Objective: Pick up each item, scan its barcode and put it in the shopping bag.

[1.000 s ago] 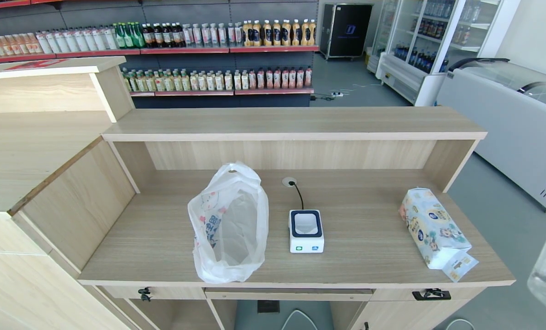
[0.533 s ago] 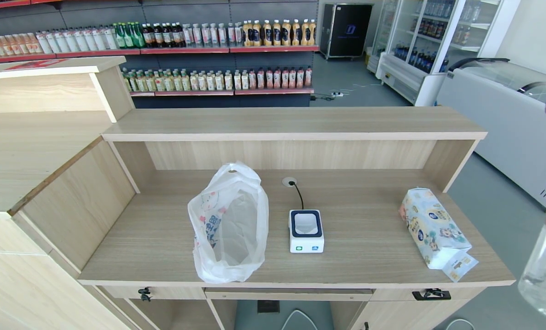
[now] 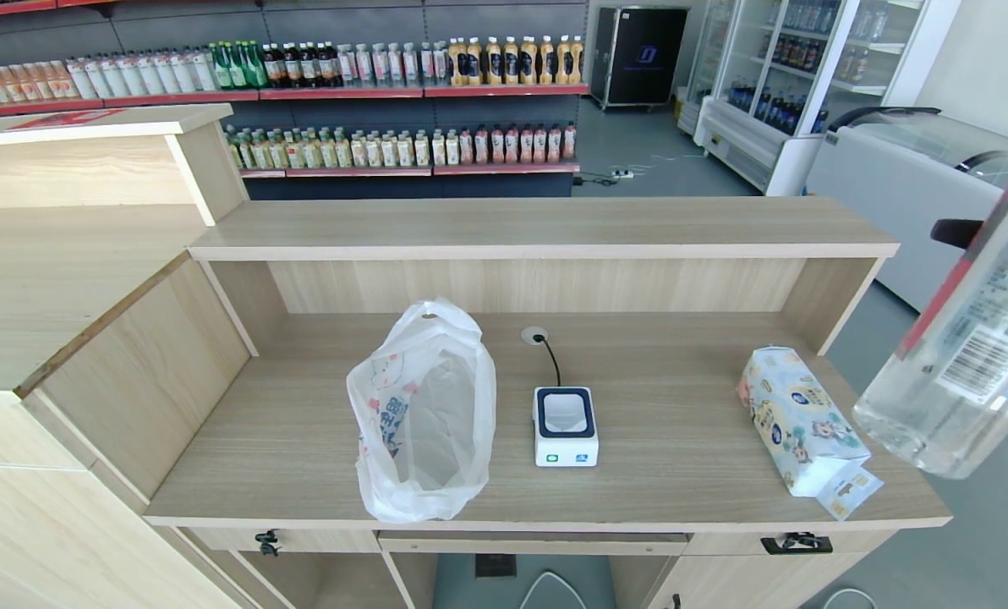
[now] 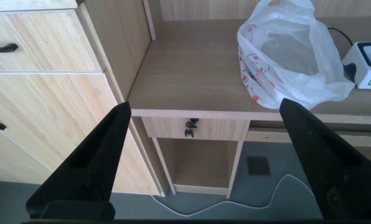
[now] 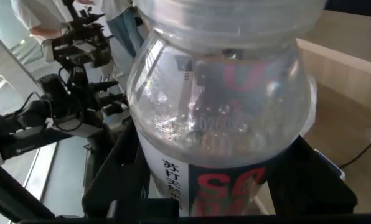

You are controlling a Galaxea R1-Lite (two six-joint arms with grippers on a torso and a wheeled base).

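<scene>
Holding a tilted clear bottle (image 3: pixel 948 372) (barcode visible) in the right jaws.

The head camera sits high, looking forward and down over the whole counter (image 3: pixel 682 440), with store shelves (image 3: pixel 301 76) far behind. The left wrist camera sits off the counter's front left end, looking down at an angle onto its front edge. It shares the shopping bag (image 3: pixel 424 414) and the scanner (image 3: pixel 565 425) with the head view. The right wrist camera looks along a bottle (image 5: pixel 223 124) very close to its lens, with a corner of the counter beyond.
</scene>
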